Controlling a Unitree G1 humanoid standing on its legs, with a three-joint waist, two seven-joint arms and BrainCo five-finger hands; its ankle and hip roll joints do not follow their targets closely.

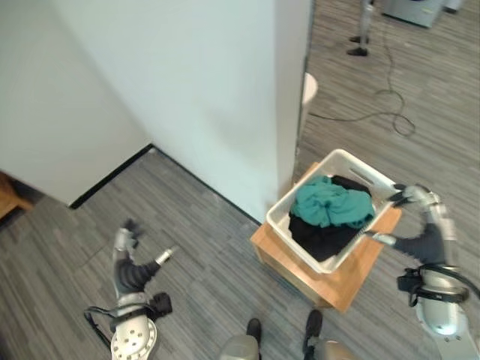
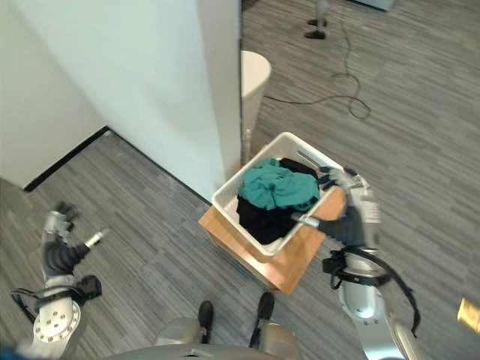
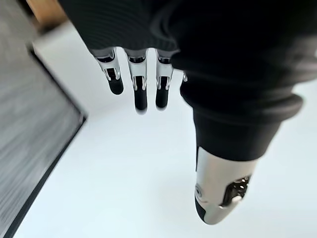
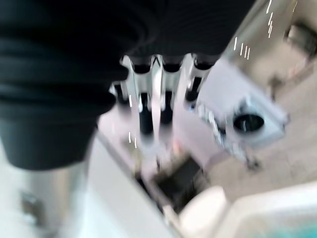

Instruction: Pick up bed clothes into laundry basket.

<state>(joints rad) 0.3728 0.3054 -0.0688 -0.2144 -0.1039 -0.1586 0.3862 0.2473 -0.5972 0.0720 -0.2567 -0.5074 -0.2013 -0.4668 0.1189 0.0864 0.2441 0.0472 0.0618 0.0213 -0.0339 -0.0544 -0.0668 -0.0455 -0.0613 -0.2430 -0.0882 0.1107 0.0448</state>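
Resting on a wooden stand (image 1: 341,281), the laundry basket (image 1: 289,220) holds teal clothes (image 1: 330,202) over dark ones; the right hand (image 1: 420,225) hovers beside the basket's outer corner, fingers loosely spread. Well away from the basket, the left hand (image 1: 129,259) hangs relaxed, empty.

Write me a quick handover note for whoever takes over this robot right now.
Left robot hand: open, holding nothing, low over the grey floor by the white wall.
Right robot hand: at the right corner of the white laundry basket; whether it grips the rim is unclear.
The basket sits on a low wooden stand and holds a teal garment on top of black clothes.
Done: clothes are in the basket.
Left: confirm nothing else needs picking up.
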